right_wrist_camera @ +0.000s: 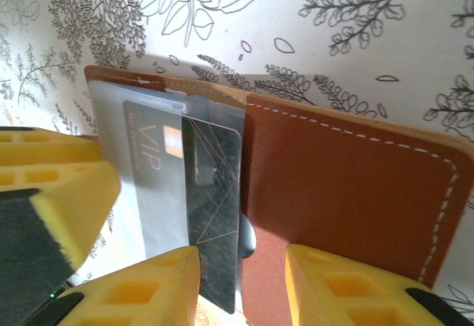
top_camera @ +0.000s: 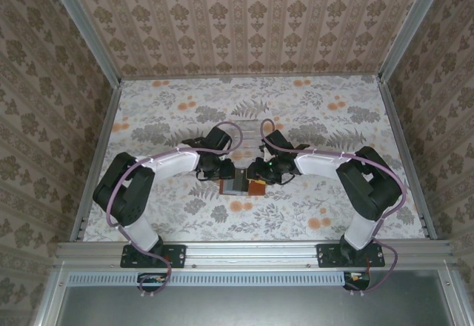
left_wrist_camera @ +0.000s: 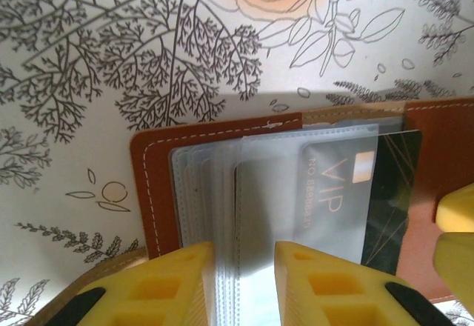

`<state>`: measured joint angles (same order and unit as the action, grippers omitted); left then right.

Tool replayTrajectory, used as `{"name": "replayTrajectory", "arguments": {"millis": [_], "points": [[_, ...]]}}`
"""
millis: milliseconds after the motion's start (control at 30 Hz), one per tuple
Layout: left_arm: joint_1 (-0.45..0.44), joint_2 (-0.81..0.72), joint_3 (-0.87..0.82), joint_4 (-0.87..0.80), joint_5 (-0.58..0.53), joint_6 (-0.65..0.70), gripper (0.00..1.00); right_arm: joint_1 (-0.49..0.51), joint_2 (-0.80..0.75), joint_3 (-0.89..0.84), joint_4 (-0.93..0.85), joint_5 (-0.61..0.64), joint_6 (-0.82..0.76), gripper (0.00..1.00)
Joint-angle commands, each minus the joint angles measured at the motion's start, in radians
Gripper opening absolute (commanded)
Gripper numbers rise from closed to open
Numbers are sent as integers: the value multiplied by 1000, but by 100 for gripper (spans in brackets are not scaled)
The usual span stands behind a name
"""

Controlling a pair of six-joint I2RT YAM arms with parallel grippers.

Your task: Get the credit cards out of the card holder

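The card holder (top_camera: 241,187) lies open on the flowered table, reddish-brown (left_wrist_camera: 152,193) with clear plastic sleeves (left_wrist_camera: 207,193). A dark VIP card (left_wrist_camera: 333,185) sticks out of the sleeves toward the brown flap (right_wrist_camera: 348,185). My left gripper (left_wrist_camera: 244,267) stands over the sleeve stack with its jaws a narrow gap apart. The sleeve edges rest by one finger (left_wrist_camera: 178,281). My right gripper (right_wrist_camera: 241,281) is open astride the dark card (right_wrist_camera: 215,207) and the flap's edge. In the top view both grippers (top_camera: 222,172) (top_camera: 261,170) meet over the holder.
Flowered tablecloth (top_camera: 178,111) surrounds the holder, walled by patterned panels on three sides. The other arm's yellow finger (right_wrist_camera: 52,185) crowds the right wrist view's left side, and a yellow finger (left_wrist_camera: 455,244) shows at the left wrist view's right edge.
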<state>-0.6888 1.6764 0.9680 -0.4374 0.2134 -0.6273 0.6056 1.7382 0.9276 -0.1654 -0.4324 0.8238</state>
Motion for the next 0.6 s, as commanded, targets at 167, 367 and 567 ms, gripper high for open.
{"name": "replayTrajectory", "arguments": {"millis": [167, 367, 567], "points": [[-5, 50, -24, -36, -17, 4, 27, 0, 33, 10, 3, -26, 10, 37], [-6, 69, -22, -56, -33, 17, 23, 0, 60, 23, 29, -59, 7, 36], [-5, 81, -26, -52, -29, 18, 21, 1, 78, 36, 65, -94, 16, 33]]}}
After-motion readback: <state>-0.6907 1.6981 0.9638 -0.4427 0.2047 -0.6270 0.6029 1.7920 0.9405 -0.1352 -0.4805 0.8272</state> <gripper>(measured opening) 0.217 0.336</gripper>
